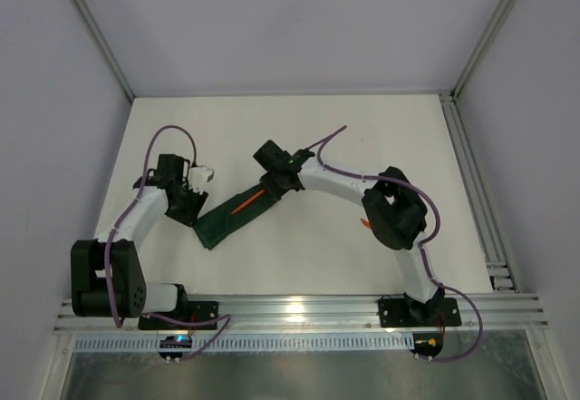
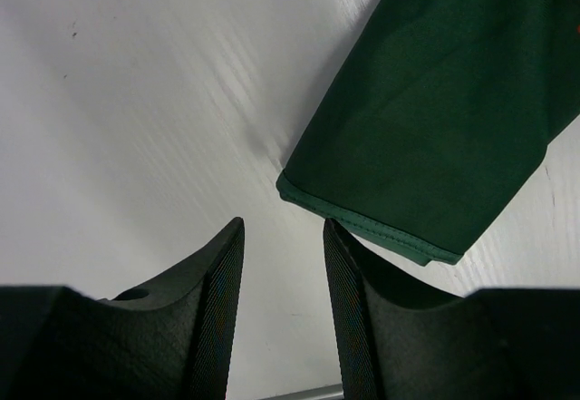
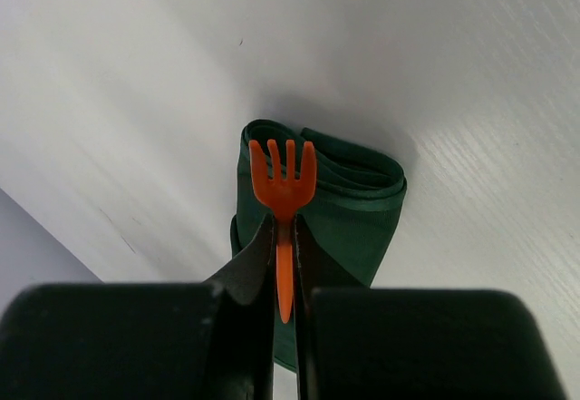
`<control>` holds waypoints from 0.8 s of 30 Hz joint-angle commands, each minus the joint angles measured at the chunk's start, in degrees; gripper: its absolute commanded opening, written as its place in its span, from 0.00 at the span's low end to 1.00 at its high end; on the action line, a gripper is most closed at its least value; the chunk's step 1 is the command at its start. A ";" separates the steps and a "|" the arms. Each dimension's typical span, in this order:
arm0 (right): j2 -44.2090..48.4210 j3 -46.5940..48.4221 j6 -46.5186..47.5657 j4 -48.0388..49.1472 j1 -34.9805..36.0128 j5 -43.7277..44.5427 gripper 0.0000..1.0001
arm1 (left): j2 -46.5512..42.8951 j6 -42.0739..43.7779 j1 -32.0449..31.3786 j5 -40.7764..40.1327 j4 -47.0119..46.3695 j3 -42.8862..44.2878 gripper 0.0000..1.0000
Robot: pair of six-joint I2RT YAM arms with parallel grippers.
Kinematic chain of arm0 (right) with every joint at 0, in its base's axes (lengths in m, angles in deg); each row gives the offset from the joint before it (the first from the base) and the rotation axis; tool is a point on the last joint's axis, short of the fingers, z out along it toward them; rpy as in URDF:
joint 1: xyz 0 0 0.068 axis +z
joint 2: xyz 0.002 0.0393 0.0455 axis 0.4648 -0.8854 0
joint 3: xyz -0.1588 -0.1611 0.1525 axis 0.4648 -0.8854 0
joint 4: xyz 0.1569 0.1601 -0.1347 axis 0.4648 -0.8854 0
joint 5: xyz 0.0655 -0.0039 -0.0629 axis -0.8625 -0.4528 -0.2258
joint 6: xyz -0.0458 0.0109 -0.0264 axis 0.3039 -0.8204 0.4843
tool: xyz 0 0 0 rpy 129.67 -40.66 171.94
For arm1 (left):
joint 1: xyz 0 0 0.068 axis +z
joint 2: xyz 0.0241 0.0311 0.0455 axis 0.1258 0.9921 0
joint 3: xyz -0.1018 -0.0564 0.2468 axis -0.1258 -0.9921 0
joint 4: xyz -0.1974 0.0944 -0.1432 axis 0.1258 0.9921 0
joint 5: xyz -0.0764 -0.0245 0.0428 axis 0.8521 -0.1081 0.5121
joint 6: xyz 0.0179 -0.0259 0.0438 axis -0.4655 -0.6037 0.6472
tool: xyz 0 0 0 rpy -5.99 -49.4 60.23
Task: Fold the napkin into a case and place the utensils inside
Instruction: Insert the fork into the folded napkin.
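Two robot arms work over a white table (image 1: 362,146), where a dark green cloth case (image 1: 231,214) lies flat as a narrow strip slanting from lower left to upper right. The right gripper (image 1: 272,191) sits at the case's upper right end, its jaws pinched tight on the handle of an orange fork (image 1: 246,204). The right wrist view shows the fork (image 3: 283,182) clamped upright between the closed fingers of the gripper (image 3: 283,223), tines pointing away from it and set against the layered, rounded end of the case (image 3: 362,209). Whether the tines touch the cloth cannot be told. The left gripper (image 1: 195,205) hovers just beside the case's lower left end. Its jaws stand partly apart and hold nothing. Seen from the left wrist, the gripper (image 2: 283,232) has bare table between its fingers, and the hemmed corner of the case (image 2: 435,128) lies just ahead of them.
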 commanded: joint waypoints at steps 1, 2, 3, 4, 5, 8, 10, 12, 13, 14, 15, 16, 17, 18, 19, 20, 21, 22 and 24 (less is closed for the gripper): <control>-0.18 1.78 -1.64 -1.39 -0.50 2.98 0.04 | 1.12 1.05 0.33 2.40 -3.59 -0.18 0.43; -0.27 1.78 -1.55 -1.21 -0.59 2.98 0.04 | 1.47 1.14 0.33 4.41 -3.59 -0.27 0.43; -0.45 2.04 -1.55 -1.04 -0.59 3.07 0.04 | 1.99 1.22 0.33 5.04 -3.68 -0.27 0.43; -0.80 2.22 -1.29 -0.95 -0.67 3.16 0.04 | 2.35 1.22 0.33 5.30 -3.60 -0.27 0.43; -1.06 2.48 -1.28 -1.21 -0.67 3.33 0.04 | 2.70 1.22 0.33 5.13 -3.59 -0.27 0.42; -3.17 4.15 -1.02 -3.22 -0.67 3.42 0.04 | 3.75 1.31 0.25 4.87 -3.95 -0.53 0.41; -4.57 5.12 -1.19 -3.76 -0.76 3.07 0.04 | 4.11 1.40 0.25 4.78 -3.95 -0.71 0.38; -5.10 5.64 -1.28 -3.67 -0.76 2.72 0.04 | 4.11 1.49 0.33 5.13 -4.03 -1.14 0.37; -5.37 5.91 -1.37 -3.58 -0.76 2.46 0.04 | 4.02 1.49 0.33 5.31 -4.12 -1.23 0.36; -5.89 6.26 -1.11 -3.50 -0.76 2.45 0.04 | 4.11 1.58 0.33 5.48 -4.30 -1.49 0.36; -6.25 7.31 -0.93 -3.67 -0.68 2.45 0.04 | 4.11 1.75 0.33 6.44 -4.30 -1.67 0.35; -6.51 7.93 -0.85 -3.76 -0.76 2.37 0.04 | 4.20 1.93 0.33 6.89 -4.30 -1.76 0.33; -7.03 8.54 -0.67 -3.93 -0.68 2.11 0.04 | 4.54 2.10 0.25 7.41 -3.95 -1.76 0.32; -7.48 9.85 -0.50 -4.37 -0.41 2.02 0.04 | 4.63 2.19 0.24 7.94 -3.77 -1.76 0.32; -7.65 10.65 -0.49 -4.55 0.02 2.28 0.04 | 4.90 2.54 0.33 8.21 -3.60 -1.67 0.30; -7.66 10.66 -0.58 -4.55 0.29 2.45 0.04 | 4.90 2.54 0.25 8.29 -3.51 -1.76 0.29; -7.48 10.75 -0.67 -4.46 0.47 2.45 0.04 | 5.07 2.63 0.33 8.47 -3.51 -1.67 0.28; -7.31 10.75 -0.76 -4.37 0.64 2.37 0.04 | 5.08 2.72 0.25 8.73 -3.51 -1.67 0.27; -7.22 10.66 -0.76 -4.29 1.08 2.37 0.04 | 4.81 2.72 0.33 8.91 -3.51 -1.59 0.25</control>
